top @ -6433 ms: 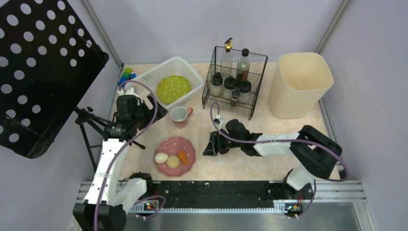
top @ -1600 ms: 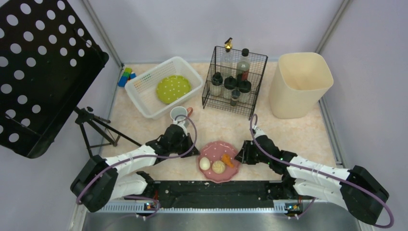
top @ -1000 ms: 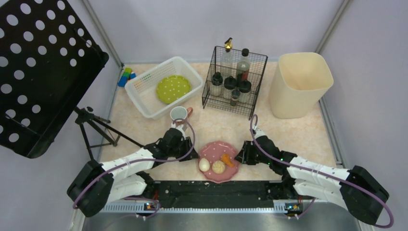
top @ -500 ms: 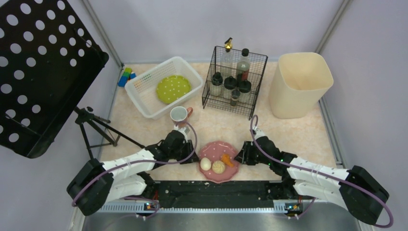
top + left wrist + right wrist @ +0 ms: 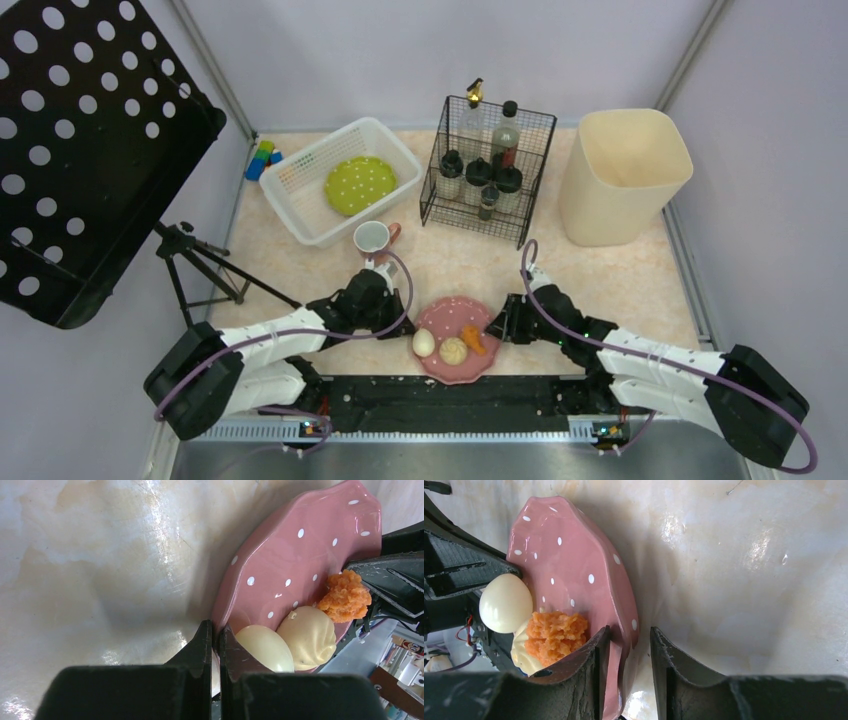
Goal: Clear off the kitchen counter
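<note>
Pink plate (image 5: 445, 312) of food scraps (image 5: 453, 349) — now shifted from the left to the near middle of the tabletop (image 5: 620, 270) — is tilting up, the left gripper (image 5: 216, 635) pinching one rim and the right gripper (image 5: 628, 632) straddling the opposite rim, fingers apart — a two-armed lift is probably beginning.
</note>
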You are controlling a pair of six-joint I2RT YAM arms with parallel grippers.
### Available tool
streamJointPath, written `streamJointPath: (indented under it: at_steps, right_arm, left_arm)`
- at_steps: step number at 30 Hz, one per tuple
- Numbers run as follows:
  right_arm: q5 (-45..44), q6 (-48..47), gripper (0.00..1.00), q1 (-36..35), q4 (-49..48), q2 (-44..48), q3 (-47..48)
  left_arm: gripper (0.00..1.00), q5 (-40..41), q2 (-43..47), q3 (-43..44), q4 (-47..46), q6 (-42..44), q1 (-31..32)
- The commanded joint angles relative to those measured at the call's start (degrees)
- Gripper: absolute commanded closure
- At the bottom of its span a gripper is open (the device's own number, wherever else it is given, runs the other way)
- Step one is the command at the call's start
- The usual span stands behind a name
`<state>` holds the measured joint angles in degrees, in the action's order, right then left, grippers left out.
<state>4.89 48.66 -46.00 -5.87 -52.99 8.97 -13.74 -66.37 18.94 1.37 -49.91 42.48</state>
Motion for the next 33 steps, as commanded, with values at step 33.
streamJointPath:
  at_steps: [33]
  right_arm:
    - [10.4,15.3,0.72,0.3,-34.3,-19.5,-10.8]
  left_arm:
    - [1.00,7.2,0.3,-3.7,5.6,0.6,0.4]
